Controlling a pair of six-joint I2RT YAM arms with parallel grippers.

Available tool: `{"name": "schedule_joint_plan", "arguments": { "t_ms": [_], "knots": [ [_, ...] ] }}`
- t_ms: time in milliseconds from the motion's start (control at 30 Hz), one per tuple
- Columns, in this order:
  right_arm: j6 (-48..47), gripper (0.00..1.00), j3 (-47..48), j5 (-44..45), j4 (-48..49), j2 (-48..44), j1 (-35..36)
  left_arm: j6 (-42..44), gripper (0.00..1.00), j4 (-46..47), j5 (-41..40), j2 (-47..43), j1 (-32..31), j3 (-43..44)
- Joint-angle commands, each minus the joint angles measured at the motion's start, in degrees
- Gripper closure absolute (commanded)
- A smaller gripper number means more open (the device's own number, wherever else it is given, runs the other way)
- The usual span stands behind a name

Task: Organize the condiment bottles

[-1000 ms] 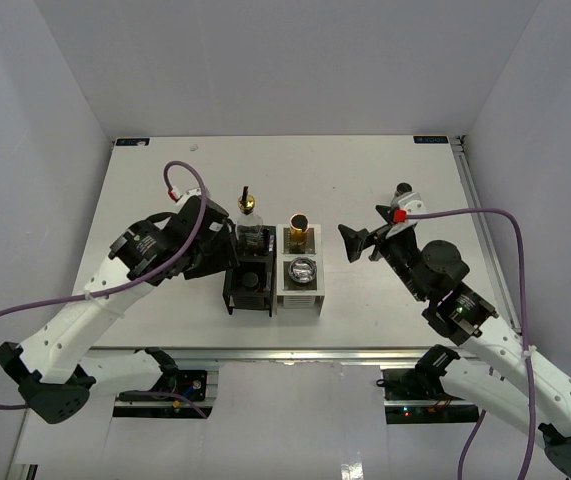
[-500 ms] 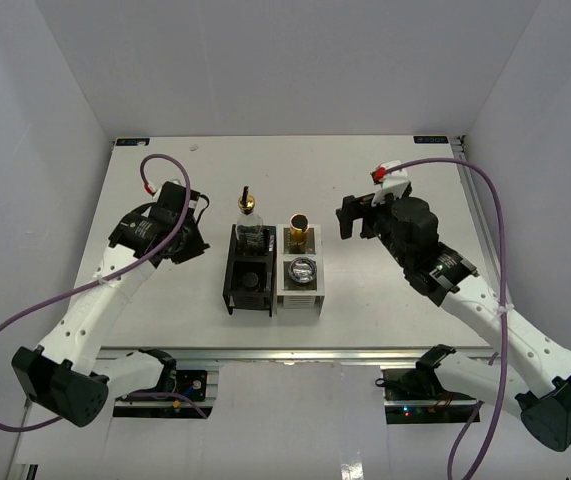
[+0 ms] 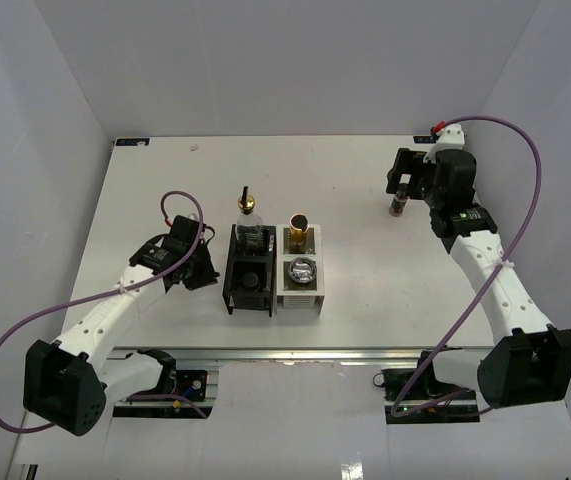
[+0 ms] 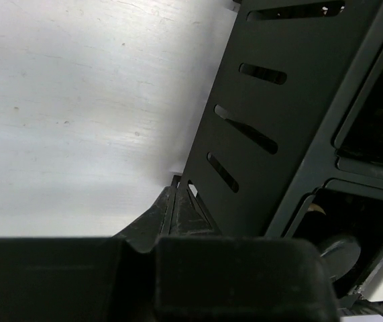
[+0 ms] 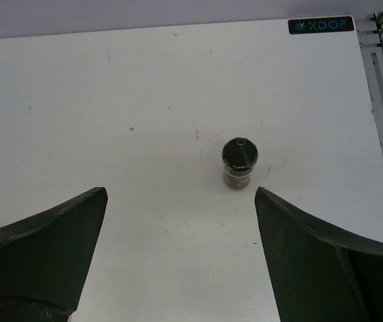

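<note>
A clear glass bottle with a gold pourer (image 3: 249, 216) stands in the back cell of the black rack (image 3: 233, 290). A gold container (image 3: 298, 228) and a grey-lidded shaker (image 3: 302, 270) sit in the white rack (image 3: 300, 300). A dark brown jar (image 3: 399, 205) (image 5: 239, 163) stands alone at the back right. My right gripper (image 3: 402, 178) (image 5: 180, 192) hangs open above the table, and the jar lies just beyond its fingertips, untouched. My left gripper (image 3: 205, 272) (image 4: 178, 208) is shut on nothing, low against the black rack's left wall (image 4: 278, 121).
The table's right edge rail (image 5: 379, 87) runs close to the jar. White walls enclose the table on three sides. The front black cell (image 3: 250, 280) holds a black-capped container.
My left gripper has shut and dropped from beside the pourer bottle to the rack's left wall. My right arm has swung from the middle to the back right, over the dark jar.
</note>
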Motion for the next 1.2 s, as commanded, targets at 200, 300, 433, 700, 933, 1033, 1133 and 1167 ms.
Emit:
{"name": "schedule_joint_plan", "arguments": {
  "t_ms": [200,300,433,700,933,1033,1133,1167],
  "knots": [
    [1.8,0.02,2.0,-6.3,2.0,3.7,-4.8,0.0,1.00,9.7,6.1,1.7,0.3,-1.2],
    [1.6,0.02,1.7,-6.3,2.5,4.5,-5.2,0.2,1.00,10.3,6.4,2.1,0.3,-1.2],
    [1.5,0.02,1.0,-6.3,3.5,6.1,-5.3,1.0,1.00,10.0,6.4,2.9,0.3,-0.5],
    [1.0,0.02,1.2,-7.2,4.2,10.1,-5.4,0.6,1.00,12.0,8.2,2.0,0.3,-1.9],
    [0.4,0.02,0.6,-7.2,5.2,12.0,-5.5,0.3,1.00,14.0,9.1,3.1,0.3,-3.5],
    [0.0,0.02,1.2,-7.1,5.3,13.4,-5.5,0.1,1.00,15.2,10.0,3.9,0.2,-3.8],
    [-0.5,0.02,2.3,-5.6,5.2,15.6,-5.5,-0.1,1.00,15.7,10.1,4.5,0.2,-3.9],
    [-0.8,0.02,2.8,-4.4,5.2,16.4,-5.5,-0.1,1.00,15.9,10.2,4.6,0.1,-4.0]
  ]
}}
